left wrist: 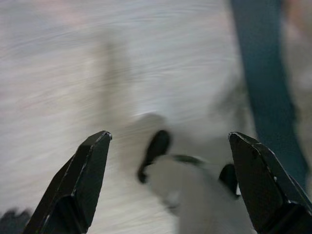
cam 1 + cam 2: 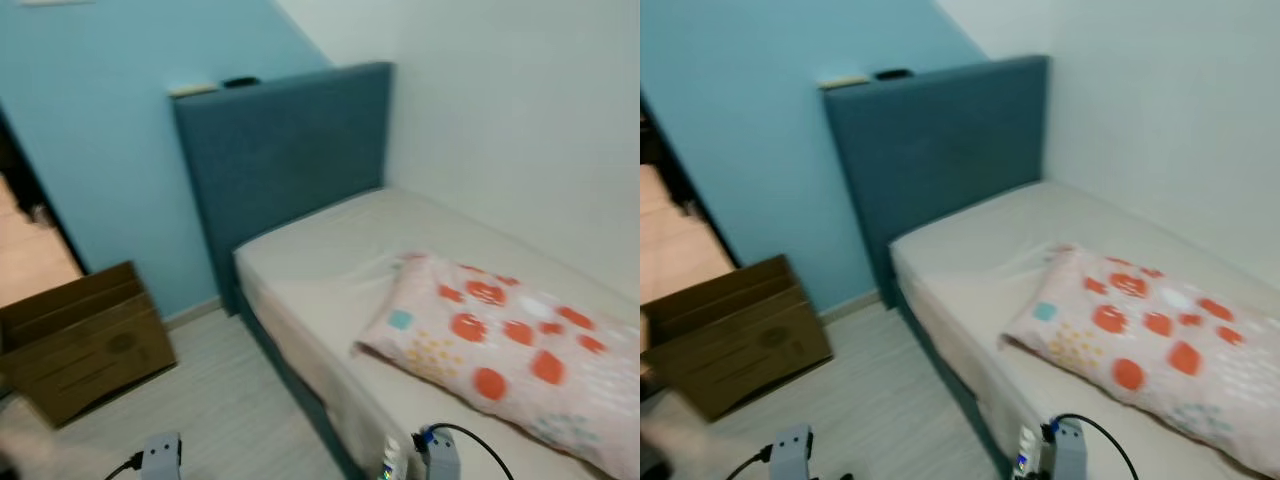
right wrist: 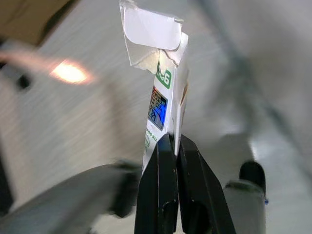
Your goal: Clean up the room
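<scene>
Black fingers of the right gripper (image 3: 171, 146) are pressed together on a small white carton (image 3: 163, 92), which is flattened and has a torn flap at its top, green print and a little blue picture on its side. In the head views the same carton (image 2: 389, 461) shows as a small piece at the lower edge, just beside the grey wrist of the right arm (image 2: 438, 455), in front of the bed's near side. The left gripper (image 1: 170, 146) has its two fingers wide apart and nothing between them; it hangs over the pale wooden floor (image 2: 230, 400), and below it the picture is blurred, so I cannot tell well what the grey and black shapes there are. The left arm (image 2: 160, 455) shows low over the floor.

On the robot's left side an open brown cardboard box (image 2: 85, 340) stands on the floor near the blue wall (image 2: 110, 150). On the right is a bed with a bare cream mattress (image 2: 330, 260), and on it lies a pillow (image 2: 500, 345) with red-orange spots. Behind the mattress stands a dark teal headboard (image 2: 285, 150); on its top edge rest a flat pale object (image 2: 192, 89) and a small dark one (image 2: 241, 81), both too blurred to name
</scene>
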{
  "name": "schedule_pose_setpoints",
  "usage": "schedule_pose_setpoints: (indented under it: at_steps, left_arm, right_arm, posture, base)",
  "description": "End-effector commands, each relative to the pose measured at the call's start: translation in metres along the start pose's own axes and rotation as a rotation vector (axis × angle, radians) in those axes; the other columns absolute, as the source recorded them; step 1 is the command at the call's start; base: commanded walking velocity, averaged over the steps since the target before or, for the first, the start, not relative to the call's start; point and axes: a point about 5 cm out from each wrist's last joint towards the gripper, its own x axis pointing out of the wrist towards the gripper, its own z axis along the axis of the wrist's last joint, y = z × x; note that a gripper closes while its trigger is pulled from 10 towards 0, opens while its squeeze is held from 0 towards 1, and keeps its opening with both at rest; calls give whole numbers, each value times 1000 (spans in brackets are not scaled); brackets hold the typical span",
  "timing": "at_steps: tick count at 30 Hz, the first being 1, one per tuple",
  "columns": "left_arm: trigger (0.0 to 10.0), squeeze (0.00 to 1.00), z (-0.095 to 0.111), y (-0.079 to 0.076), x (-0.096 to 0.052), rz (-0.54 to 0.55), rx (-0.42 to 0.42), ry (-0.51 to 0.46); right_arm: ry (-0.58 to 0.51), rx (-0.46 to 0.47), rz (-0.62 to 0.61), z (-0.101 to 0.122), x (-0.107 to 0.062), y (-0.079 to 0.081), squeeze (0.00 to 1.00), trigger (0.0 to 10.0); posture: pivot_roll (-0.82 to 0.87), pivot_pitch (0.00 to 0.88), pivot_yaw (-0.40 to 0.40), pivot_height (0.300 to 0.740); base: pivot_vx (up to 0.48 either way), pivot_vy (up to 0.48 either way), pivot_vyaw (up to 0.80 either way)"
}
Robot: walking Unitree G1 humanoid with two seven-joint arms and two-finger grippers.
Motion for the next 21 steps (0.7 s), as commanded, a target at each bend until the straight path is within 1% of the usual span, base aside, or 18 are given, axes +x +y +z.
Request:
schedule_pose_setpoints:
  at_steps: [1,4,7,21]
  left_arm:
    - [10000,0,-5,-4,0,-12,8,22]
    - [10000,0,-6,-7,0,-29,6,24]
    - [10000,0,-5,-11,0,-43,23,21]
    - [10000,0,-3,-10,1,-45,38,25]
  right_arm:
    - [8,0,-24,-3,-3,-8,0,10000]
    - [0,4,-28,-1,-3,-8,0,10000]
    - [-18,15,-34,3,-3,-9,0,10000]
    - [-34,6,-39,10,-3,-10,0,10000]
  posture:
    - [-6,0,-3,701]
    - [-5,0,0,701]
    - [-4,0,2,701]
    - [-2,0,-3,701]
  base:
    - [0,0,763]
    - [0,0,763]
    - [0,0,763]
    - [0,0,764]
